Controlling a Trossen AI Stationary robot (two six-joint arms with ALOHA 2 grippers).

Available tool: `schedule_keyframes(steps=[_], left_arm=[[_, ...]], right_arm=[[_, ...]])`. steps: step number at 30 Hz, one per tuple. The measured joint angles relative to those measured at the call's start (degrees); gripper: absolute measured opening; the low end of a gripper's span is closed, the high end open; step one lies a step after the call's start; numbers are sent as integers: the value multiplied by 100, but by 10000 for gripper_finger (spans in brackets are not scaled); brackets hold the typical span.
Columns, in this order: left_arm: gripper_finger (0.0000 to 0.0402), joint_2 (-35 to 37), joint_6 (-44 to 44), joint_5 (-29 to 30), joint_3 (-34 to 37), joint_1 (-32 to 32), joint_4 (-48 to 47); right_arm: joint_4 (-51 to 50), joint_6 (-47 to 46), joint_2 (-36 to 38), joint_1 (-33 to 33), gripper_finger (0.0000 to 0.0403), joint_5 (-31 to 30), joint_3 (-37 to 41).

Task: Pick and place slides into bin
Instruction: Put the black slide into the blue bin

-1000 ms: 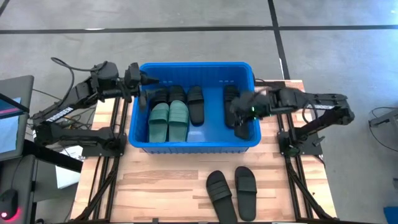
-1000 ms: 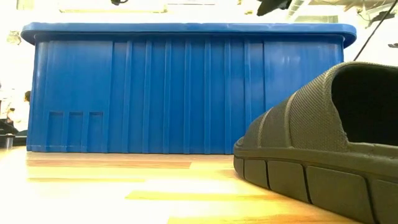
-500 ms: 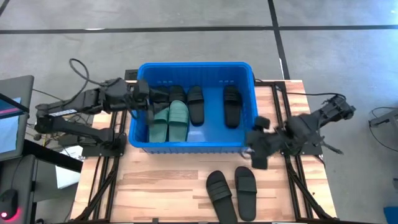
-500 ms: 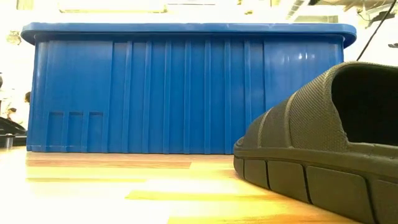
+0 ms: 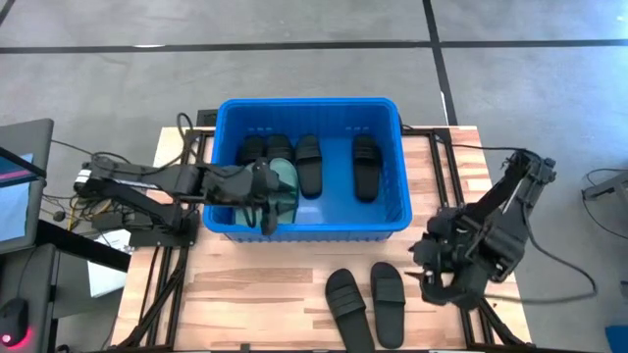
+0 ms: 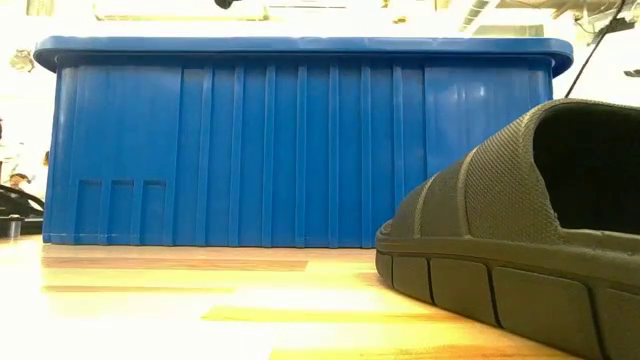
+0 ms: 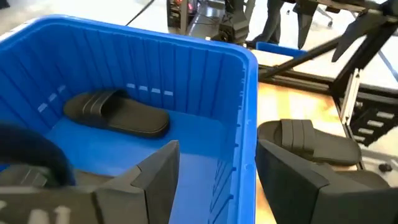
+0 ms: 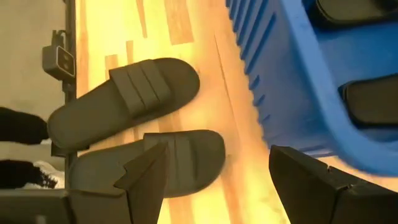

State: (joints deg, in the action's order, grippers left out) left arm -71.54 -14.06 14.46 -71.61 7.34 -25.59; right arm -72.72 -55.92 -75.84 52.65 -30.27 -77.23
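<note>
The blue bin (image 5: 392,211) stands at the table's far middle. In it lie several black slides (image 5: 365,167) and green slides (image 5: 286,178), partly hidden by my left arm. Two black slides (image 5: 388,294) lie flat on their soles on the table near the front edge; they also show in the right wrist view (image 8: 124,99) and one shows in the low view (image 6: 520,240). My left gripper (image 5: 267,211) is open and empty over the bin's near left part, above its near wall (image 7: 249,124). My right gripper (image 5: 430,267) is open and empty above the table, right of the two slides.
The bin's ribbed wall (image 6: 300,150) fills the low view. Black arm frames (image 5: 461,235) stand at both sides of the table. Bare wooden table (image 5: 255,294) lies left of the two slides. A screen (image 5: 20,186) stands off the table's left.
My right gripper has left the bin's right part and gone toward the table's near edge, down beside the two slides. My left gripper has gone from the bin's far left corner toward the near edge and right, over the green slides. The slides have kept still.
</note>
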Motion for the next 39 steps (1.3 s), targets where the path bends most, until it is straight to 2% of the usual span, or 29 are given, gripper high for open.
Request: schedule_keyframes(steps=[6,16,23,27,39], left_arm=[[199,-78,247,-20,0,60,136],[199,398,781,71,2,23,56],[199,727,985,144,2,-158,38],[199,889,987,143,2,-242,-11],[199,959,989,239,0,-300,-256]], right_arm=[[259,-827,-698,365,260,-60,0],[541,-1611,-2046,509,260,18,0],[785,-1599,-2671,528,260,41,0],[966,-1292,-2912,583,260,91,-2],[886,-1110,-3233,458,260,212,-6]])
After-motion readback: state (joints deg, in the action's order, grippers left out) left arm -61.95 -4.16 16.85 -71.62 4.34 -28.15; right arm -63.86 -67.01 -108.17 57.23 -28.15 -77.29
